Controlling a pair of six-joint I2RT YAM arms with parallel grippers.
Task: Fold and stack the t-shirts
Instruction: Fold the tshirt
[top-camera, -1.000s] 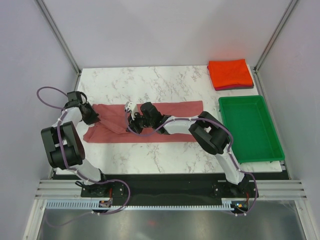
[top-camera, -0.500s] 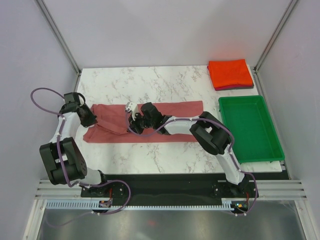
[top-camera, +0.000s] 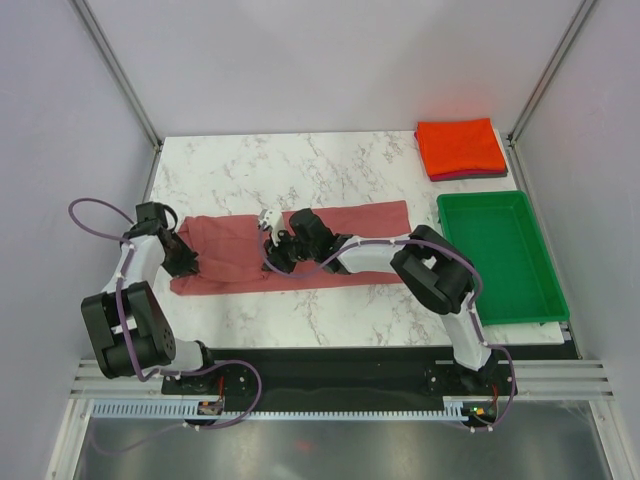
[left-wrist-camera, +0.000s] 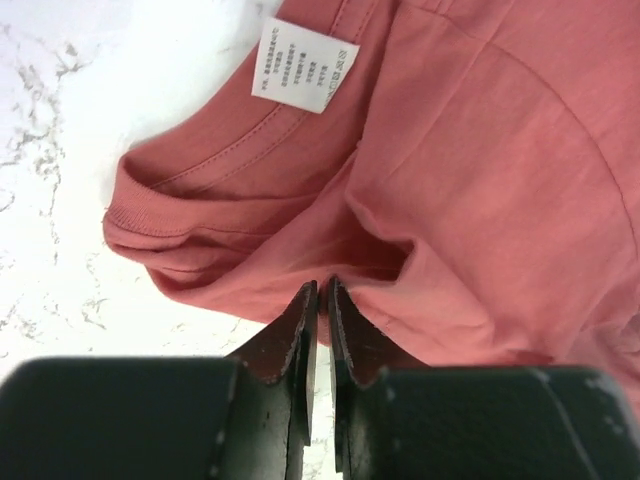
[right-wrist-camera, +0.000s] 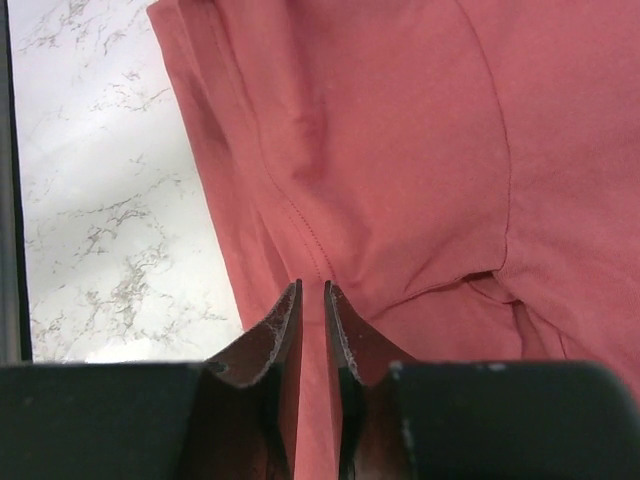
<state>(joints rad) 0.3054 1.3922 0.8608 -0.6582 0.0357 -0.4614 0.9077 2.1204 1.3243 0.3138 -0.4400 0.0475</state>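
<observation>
Rose-red t-shirt (top-camera: 370, 215), long axis left-right, collar (left-wrist-camera: 200, 165) toward the left.

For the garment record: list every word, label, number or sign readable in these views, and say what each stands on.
The white care label sewn at the neck of the dusty rose-red cotton t-shirt carries several printed lines, all too small and blurred to read.
No text shows on the folded orange-red t-shirt or the green plastic tray.
</observation>
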